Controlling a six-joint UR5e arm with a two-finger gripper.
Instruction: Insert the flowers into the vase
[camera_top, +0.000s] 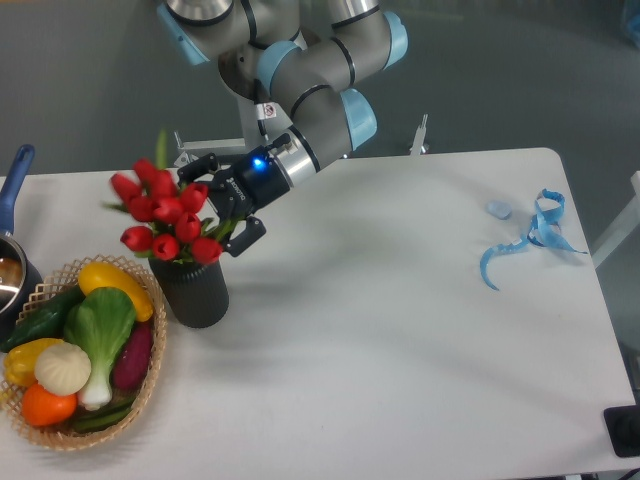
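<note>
The red tulips (165, 215) stand with their stems down in the black ribbed vase (193, 290) at the left of the table, heads leaning left. My gripper (222, 200) is just right of the blooms, above the vase mouth. Its two black fingers (203, 163) are spread wide on either side of the bunch's right edge. I see no grip on the flowers. The stems are partly hidden inside the vase.
A wicker basket (150, 375) of vegetables sits directly left of the vase, touching it. A pot with a blue handle (12, 180) is at the far left edge. A blue ribbon (530, 235) and a small pale object (498, 209) lie at the right.
</note>
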